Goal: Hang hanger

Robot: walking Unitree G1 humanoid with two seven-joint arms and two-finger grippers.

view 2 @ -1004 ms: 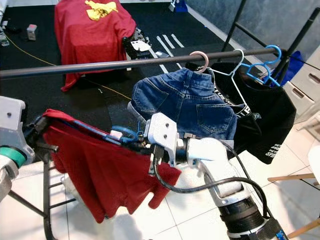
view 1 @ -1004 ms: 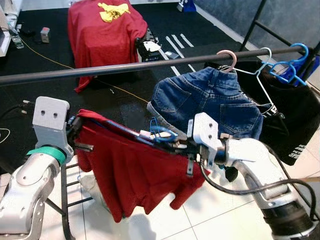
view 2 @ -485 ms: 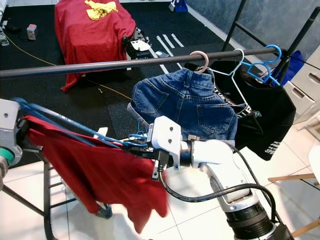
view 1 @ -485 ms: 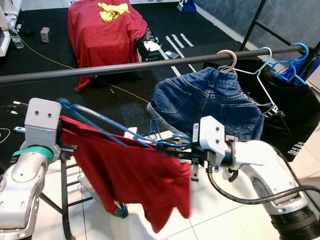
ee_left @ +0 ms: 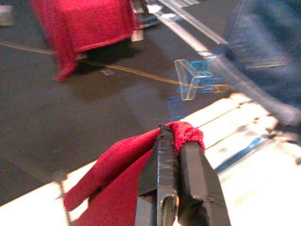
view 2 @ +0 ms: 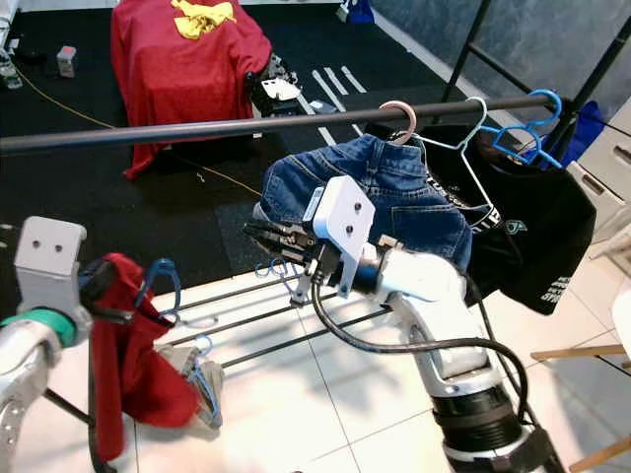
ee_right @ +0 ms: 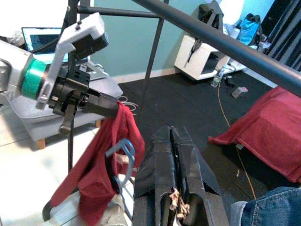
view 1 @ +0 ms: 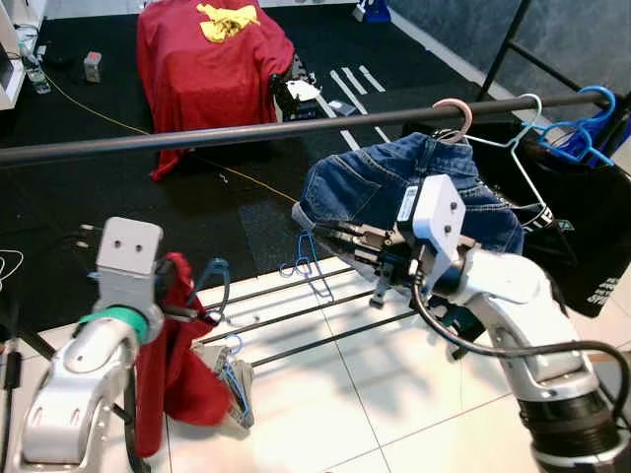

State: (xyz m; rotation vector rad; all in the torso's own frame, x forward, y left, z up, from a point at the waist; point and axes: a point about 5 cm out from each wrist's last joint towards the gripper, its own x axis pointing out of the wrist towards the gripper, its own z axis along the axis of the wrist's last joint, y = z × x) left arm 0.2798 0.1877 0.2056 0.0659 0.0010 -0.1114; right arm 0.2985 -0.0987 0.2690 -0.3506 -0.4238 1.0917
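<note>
Dangling red shirt (view 1: 177, 365) from left fingers (ee_left: 188, 188)

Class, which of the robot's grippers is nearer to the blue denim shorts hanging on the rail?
Right. The right gripper sits just in front of the blue denim shorts; the left gripper is lower left, pinching the red cloth.

head eyes look down at rail (view 1: 246, 133), wrist views along fingers (ee_left: 162, 155)

Both arms were silver with white boxy wrist housings; the left arm (view 1: 74, 389) wore a green band, the right arm (view 1: 513, 315) trailed black cables
</note>
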